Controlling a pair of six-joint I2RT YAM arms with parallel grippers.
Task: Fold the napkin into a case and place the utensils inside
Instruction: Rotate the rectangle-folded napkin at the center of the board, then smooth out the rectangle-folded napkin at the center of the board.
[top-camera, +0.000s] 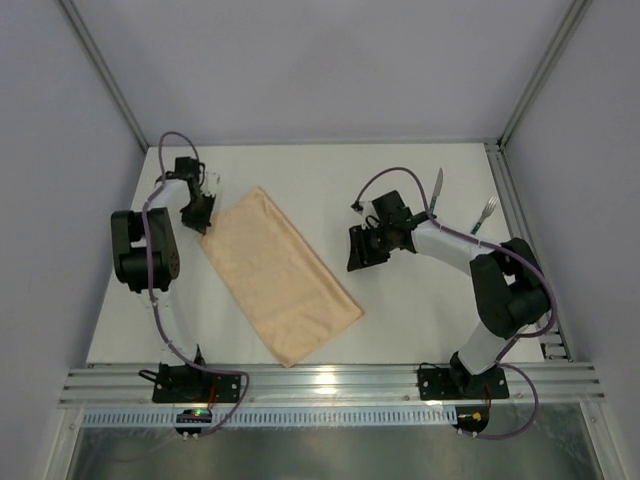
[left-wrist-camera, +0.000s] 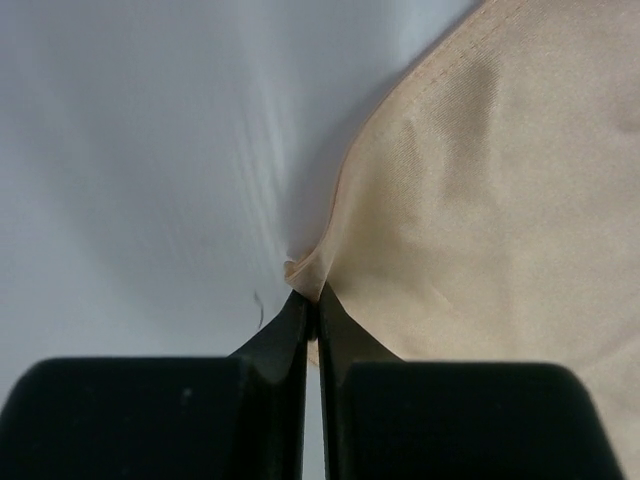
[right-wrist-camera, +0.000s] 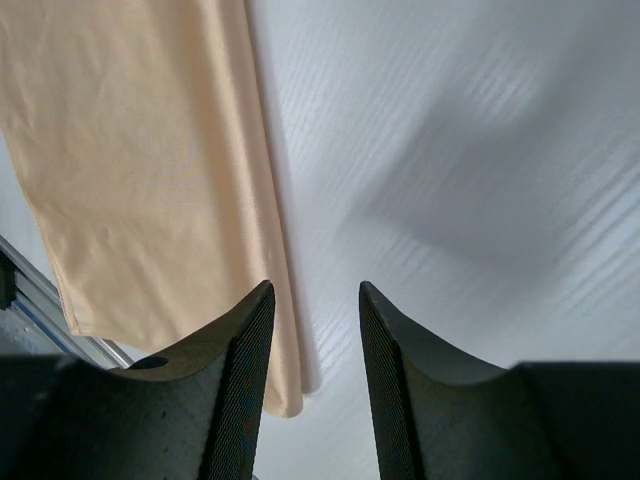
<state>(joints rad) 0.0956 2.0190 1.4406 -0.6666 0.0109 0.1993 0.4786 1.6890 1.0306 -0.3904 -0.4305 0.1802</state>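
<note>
napkin (top-camera: 280, 275) axis far-left to near-right | left gripper (left-wrist-camera: 312, 298) pinches corner | right gripper (right-wrist-camera: 315, 292) parted, empty

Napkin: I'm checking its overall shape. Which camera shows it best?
Top external: the whole napkin lies as a long strip. Left wrist shows only the corner pinched by the left gripper; right wrist shows part of it beside the open right gripper.

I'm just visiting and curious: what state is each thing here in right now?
napkin: lying flat as a long rectangle, one corner pinched.
left end effector: shut on the napkin's corner.
right end effector: open, empty, by the napkin's edge.
knife: lying on the table, untouched.
fork: lying near the knife, untouched.
</note>
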